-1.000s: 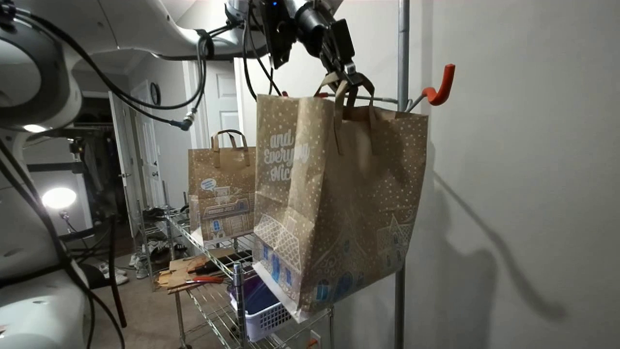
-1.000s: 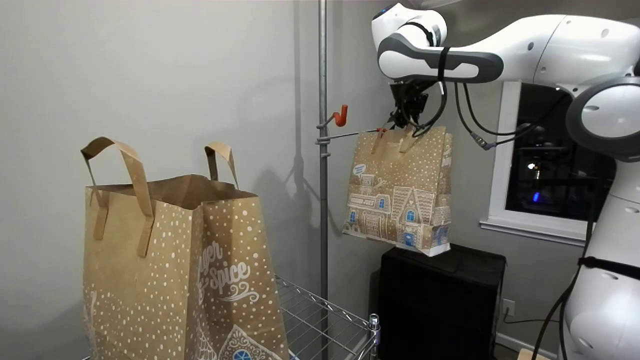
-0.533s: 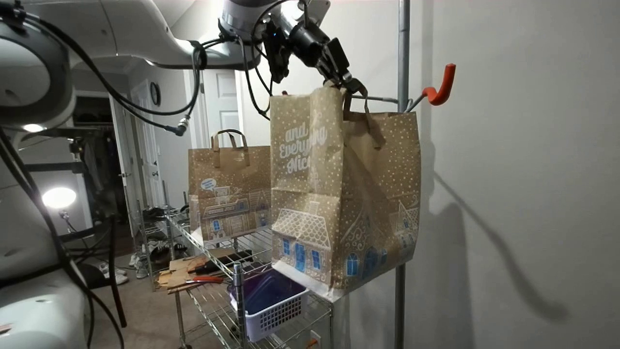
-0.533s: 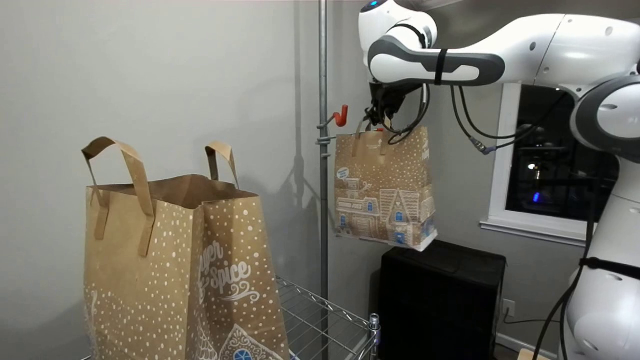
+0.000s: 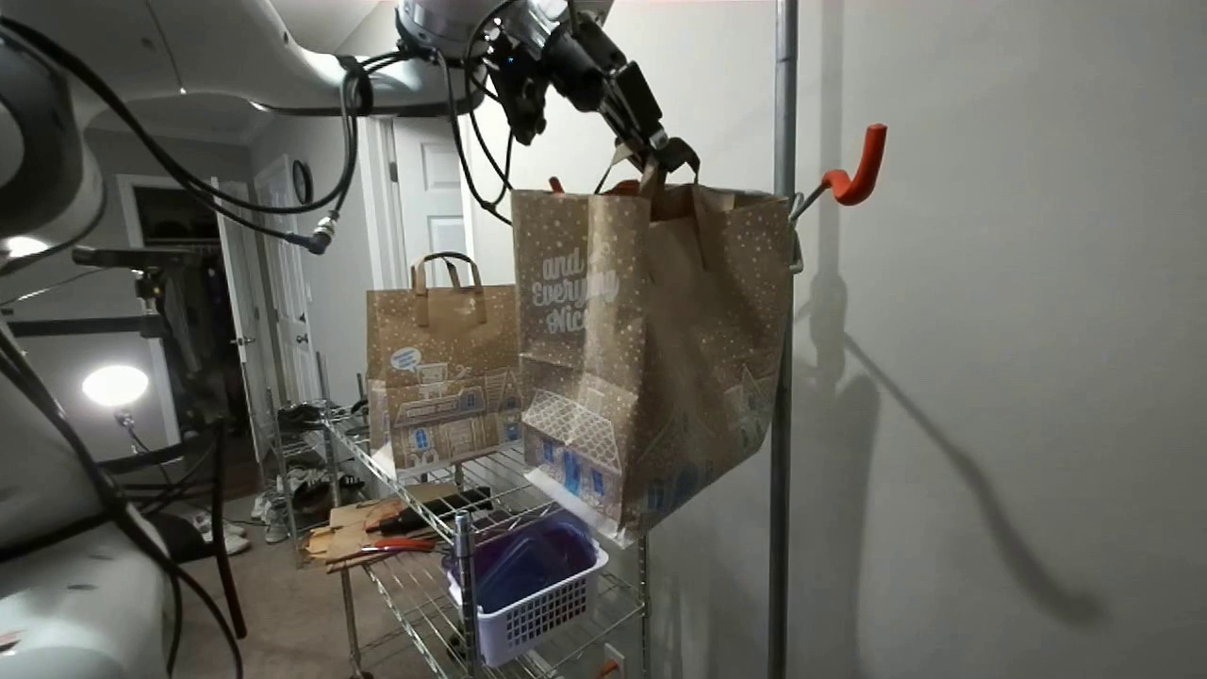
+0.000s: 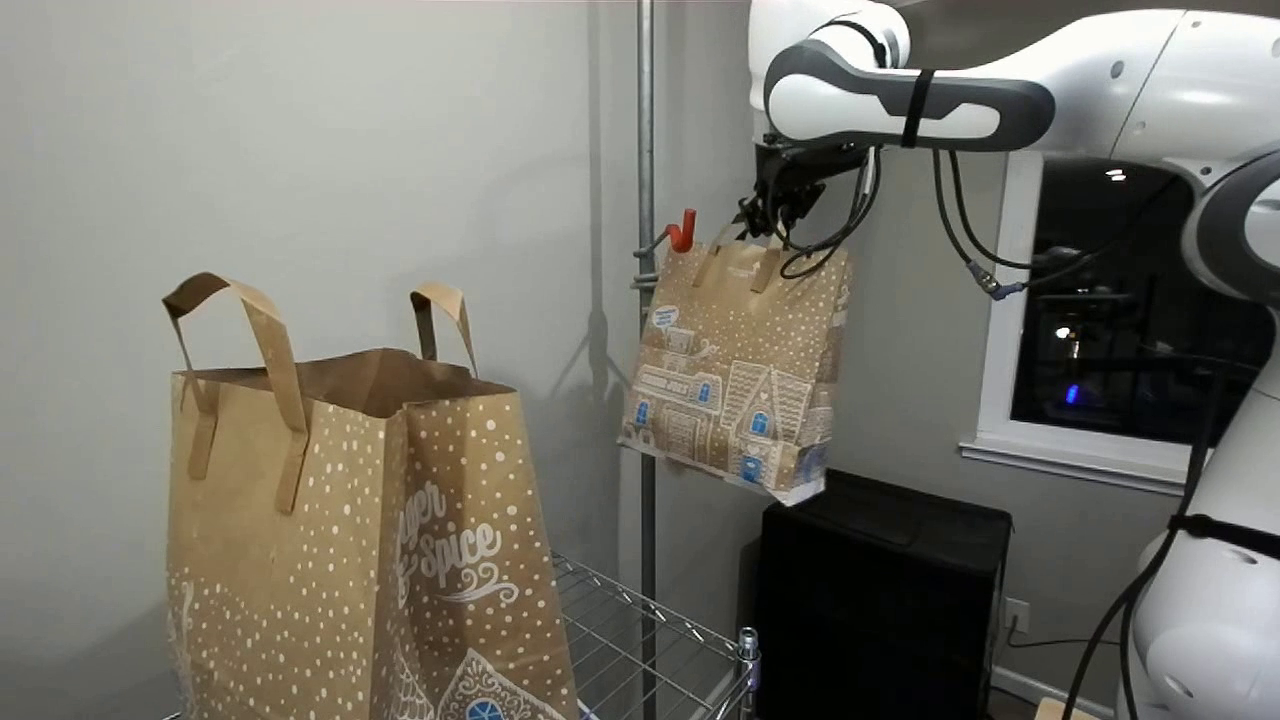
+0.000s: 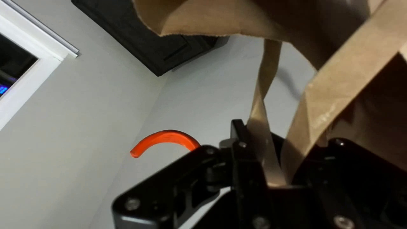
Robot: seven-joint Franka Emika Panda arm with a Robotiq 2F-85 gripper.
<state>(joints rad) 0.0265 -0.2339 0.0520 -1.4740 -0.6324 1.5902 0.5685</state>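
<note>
1. Gripper [image 5: 664,149] is seen closed tight, jaws nearly together; paper handle straps [image 7: 318,108] are pinched between them, gathered into a V in the wrist view.
2. Paper bag [image 6: 745,370] is hung by those straps, right below the gripper. In an exterior view it is tilted, bottom skewed toward the metal pole [image 6: 647,540]. Brown, printed with white dots and snowy houses with blue windows; "and" and "Nice" can be read on a narrow side, the word between partly lost in a crease.
3. White arm [image 6: 890,110] is stretched out above the bag.
4. Pole is overlapped by the bag in both exterior views; contact cannot be told.
5. Orange hook [image 6: 682,238] is carried by the pole, end turned up, near the bag's top edge. Another orange tip [image 5: 555,185] is mostly hidden by the bag's rim; whether the straps are touched by it cannot be told.
6. Second bag [image 6: 280,480], similar print, is stood upright on a wire rack [image 6: 692,627], handles raised, well apart from the held one.
7. Lower on the rack, a pale basket [image 5: 542,618] is filled with purple items [image 5: 528,566]. Cardboard pieces [image 5: 344,542] are topped by a red-handled tool [image 5: 401,545].
8. Black box [image 6: 885,590] is seen beyond and below the held bag; dark window [image 6: 1100,300] is framed in white.
9. Farthest: dark chair [image 5: 184,539], lit lamp [image 5: 115,385], shoes [image 5: 275,519], white door [image 5: 286,273].
</note>
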